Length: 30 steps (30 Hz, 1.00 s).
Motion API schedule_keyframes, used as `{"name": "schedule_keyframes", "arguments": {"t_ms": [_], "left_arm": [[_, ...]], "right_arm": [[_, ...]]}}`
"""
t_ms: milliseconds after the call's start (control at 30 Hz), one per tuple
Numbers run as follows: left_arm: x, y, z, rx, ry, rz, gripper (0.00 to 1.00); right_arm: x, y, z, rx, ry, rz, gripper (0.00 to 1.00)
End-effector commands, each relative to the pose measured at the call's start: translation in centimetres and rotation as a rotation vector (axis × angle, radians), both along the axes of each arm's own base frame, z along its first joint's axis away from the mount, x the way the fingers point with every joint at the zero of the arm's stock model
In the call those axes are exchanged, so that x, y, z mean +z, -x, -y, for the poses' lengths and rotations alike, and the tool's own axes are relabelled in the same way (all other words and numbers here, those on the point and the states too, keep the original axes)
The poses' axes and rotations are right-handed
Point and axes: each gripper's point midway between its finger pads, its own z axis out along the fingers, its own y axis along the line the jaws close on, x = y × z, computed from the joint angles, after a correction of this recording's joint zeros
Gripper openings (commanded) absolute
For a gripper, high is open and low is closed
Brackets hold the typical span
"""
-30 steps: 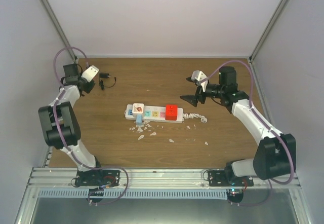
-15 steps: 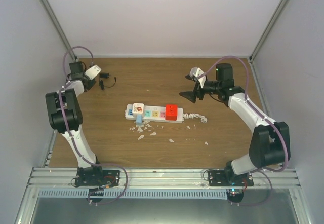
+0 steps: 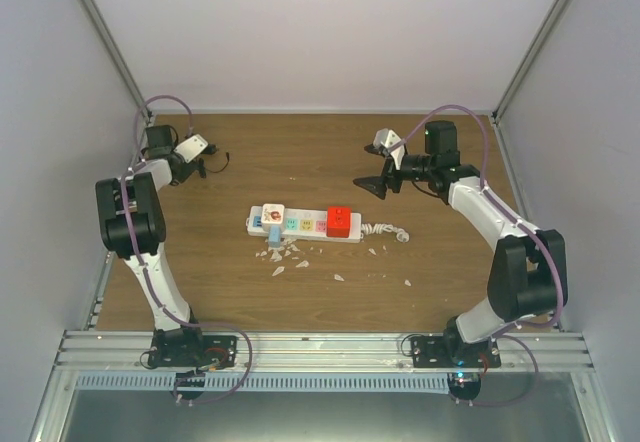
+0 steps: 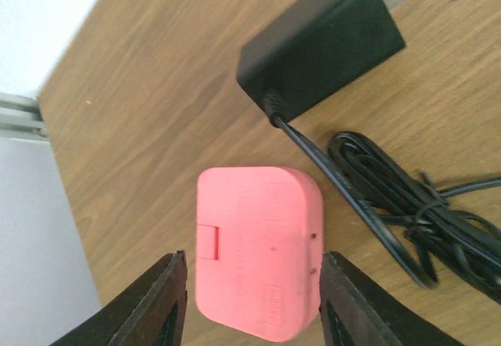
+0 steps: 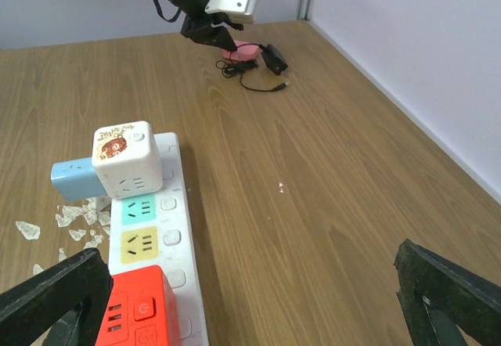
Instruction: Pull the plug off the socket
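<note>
L claw (image 4: 254,291) spread, fingers either side of pink plug (image 4: 258,260), which lies flat on table (image 3: 440,272) at far-left corner; gap shows on left side only. Black adapter (image 4: 321,45) w/ cord just beside it. R claw (image 5: 250,283) wide open, up over far-right area. Socket (image 3: 305,225) lies mid-table, well apart from both claws; red cube (image 3: 339,221) & white cube (image 3: 272,215) sit plugged in it.

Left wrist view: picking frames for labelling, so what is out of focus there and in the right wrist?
Left wrist: the left gripper's fingers are soft, the pink adapter sharper. Right wrist: the right gripper's fingers blurred, the socket crisp.
</note>
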Motion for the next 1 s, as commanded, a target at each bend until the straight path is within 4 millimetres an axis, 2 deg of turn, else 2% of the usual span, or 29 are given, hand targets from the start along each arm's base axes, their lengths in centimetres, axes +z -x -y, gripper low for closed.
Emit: {"name": "schedule_keyframes", "arguments": {"t_ms": [0, 233, 533, 733, 867, 967], "left_arm": [[2.8, -0.3, 1.0, -0.003, 0.070, 0.031, 0.50], [6.5, 1.1, 2.4, -0.004, 0.161, 0.065, 0.61], [9.3, 5.8, 5.1, -0.040, 0.257, 0.068, 0.69], [10.6, 10.1, 9.2, -0.126, 0.407, 0.034, 0.74], [11.2, 13.0, 12.0, -0.157, 0.530, 0.000, 0.75], [10.8, 15.2, 14.0, -0.198, 0.583, -0.036, 0.75]], "right_arm": [[0.7, 0.4, -0.3, 0.055, -0.020, 0.030, 1.00], [0.3, 1.0, -1.2, 0.098, 0.008, 0.060, 1.00], [-0.7, 2.6, -4.4, 0.206, 0.033, 0.057, 1.00], [-1.6, 4.0, -8.1, 0.293, 0.049, 0.044, 1.00], [-3.2, 4.6, -11.2, 0.337, 0.086, 0.015, 1.00], [-4.2, 4.9, -13.3, 0.354, 0.114, 0.009, 1.00]]}}
